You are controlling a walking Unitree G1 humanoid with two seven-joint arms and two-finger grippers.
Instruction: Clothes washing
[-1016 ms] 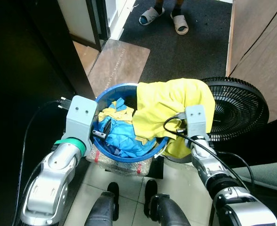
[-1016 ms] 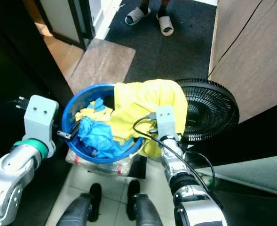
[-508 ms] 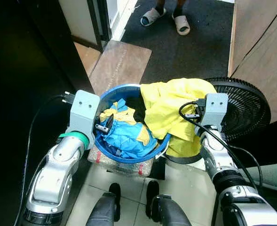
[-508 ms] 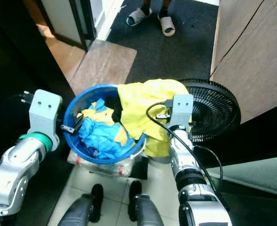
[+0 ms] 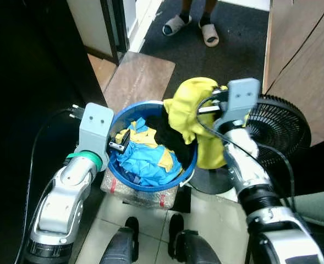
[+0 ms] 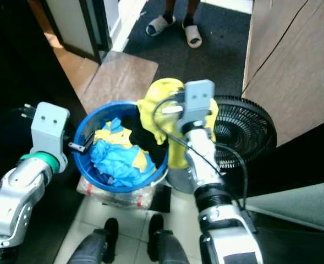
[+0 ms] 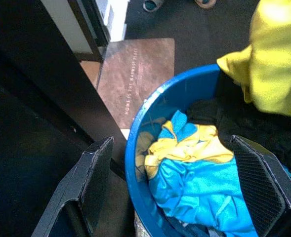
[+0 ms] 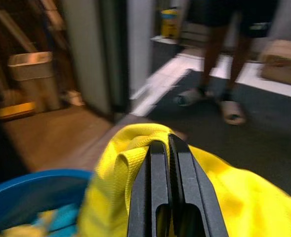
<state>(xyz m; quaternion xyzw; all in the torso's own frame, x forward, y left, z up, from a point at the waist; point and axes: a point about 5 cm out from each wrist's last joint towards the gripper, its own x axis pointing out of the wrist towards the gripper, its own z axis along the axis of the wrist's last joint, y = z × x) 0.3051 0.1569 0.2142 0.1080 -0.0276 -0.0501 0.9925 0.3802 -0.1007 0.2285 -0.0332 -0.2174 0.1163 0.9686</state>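
Observation:
A blue basin [image 5: 150,186] stands on a bubble-wrapped box in front of me, holding blue and yellow clothes [image 5: 145,159] and a black garment [image 5: 173,135]. My right gripper [image 8: 164,143] is shut on a fold of a yellow garment [image 5: 197,118]. It holds the garment up above the basin's right rim, and the cloth hangs down outside the basin. My left gripper [image 5: 118,144] is open at the basin's left rim. In the left wrist view one finger [image 7: 93,182] is outside the wall and the other finger [image 7: 264,182] is over the clothes.
A black floor fan [image 5: 277,132] lies right of the basin, behind the hanging cloth. A person's feet in sandals [image 5: 192,25] stand on the dark carpet ahead. A brown mat [image 5: 139,77] lies beyond the basin. A dark cabinet stands at my left and a wooden panel [image 5: 305,55] at my right.
My right arm has risen, lifting the yellow garment off the basin's rim and bunching it, which uncovers the black garment. The left gripper stays at the left rim.

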